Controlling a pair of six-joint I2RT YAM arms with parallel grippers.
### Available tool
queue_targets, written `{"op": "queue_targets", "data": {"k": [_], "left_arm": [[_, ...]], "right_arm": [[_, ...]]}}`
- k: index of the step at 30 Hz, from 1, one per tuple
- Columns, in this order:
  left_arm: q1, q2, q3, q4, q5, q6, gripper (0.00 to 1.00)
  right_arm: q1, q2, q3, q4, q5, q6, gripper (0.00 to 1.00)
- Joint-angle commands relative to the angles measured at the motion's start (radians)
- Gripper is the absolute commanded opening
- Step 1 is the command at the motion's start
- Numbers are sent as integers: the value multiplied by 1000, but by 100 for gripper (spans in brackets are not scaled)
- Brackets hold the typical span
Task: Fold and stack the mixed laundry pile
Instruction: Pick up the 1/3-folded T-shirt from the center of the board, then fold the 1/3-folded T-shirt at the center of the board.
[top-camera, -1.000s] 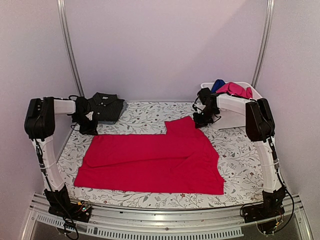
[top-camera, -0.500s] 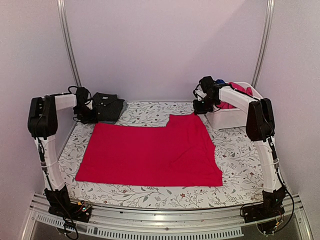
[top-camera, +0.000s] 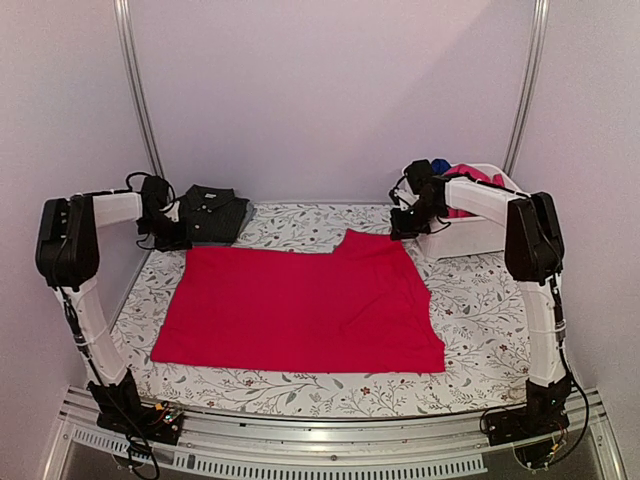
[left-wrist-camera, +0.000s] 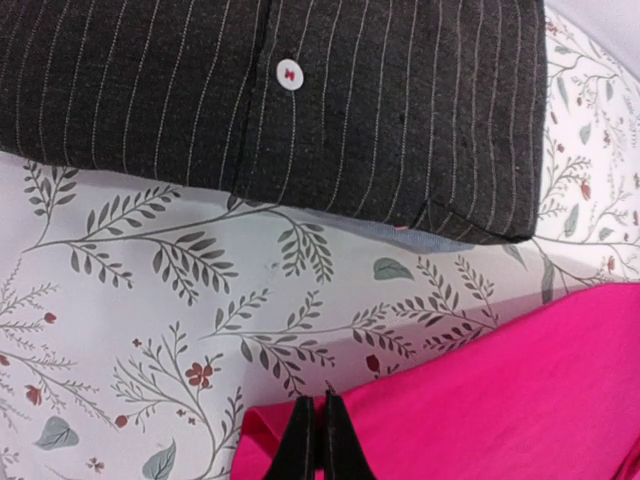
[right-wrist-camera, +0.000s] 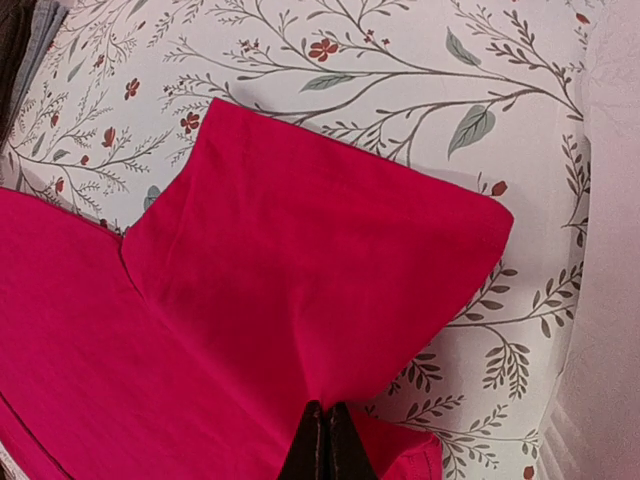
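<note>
A red tee (top-camera: 300, 305) lies spread across the floral cloth, one sleeve (right-wrist-camera: 320, 260) pointing to the far right. At its far left corner my left gripper (top-camera: 170, 240) is shut, pinching the tee's edge (left-wrist-camera: 290, 425). My right gripper (top-camera: 405, 228) is shut on the tee at the base of the sleeve, the cloth puckering at the tips (right-wrist-camera: 326, 412). A folded dark charcoal polo (top-camera: 212, 213) with a white button (left-wrist-camera: 290, 73) rests at the far left, just beyond the left gripper. Magenta-pink (top-camera: 478, 176) and blue (top-camera: 440, 165) garments fill the tub.
The white plastic tub (top-camera: 465, 235) stands at the far right, right beside my right arm. The floral leaf-patterned cloth (top-camera: 480, 300) covers the table. Vertical metal rails (top-camera: 135, 90) rise at the back corners.
Both grippers have lifted the tee's far edge off the table and stretched it out. The cloth, rumpled a second ago, is now smooth, with its far edge held up.
</note>
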Motion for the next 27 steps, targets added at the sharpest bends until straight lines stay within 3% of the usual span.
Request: {"op": "queue_targets", "data": {"k": [1,15,27], "left_arm": [[8,-80,-70,39,17,23,0],[20,-209,-217,-50,-105,73,0],[20,-246,-280,-175,-253,61,0]], "right_arm": [[32,-92,-61,27,-19,8,0],[60,-328,-392,87,14,52,0],[110,-418,-540,111,4,104,0]]}}
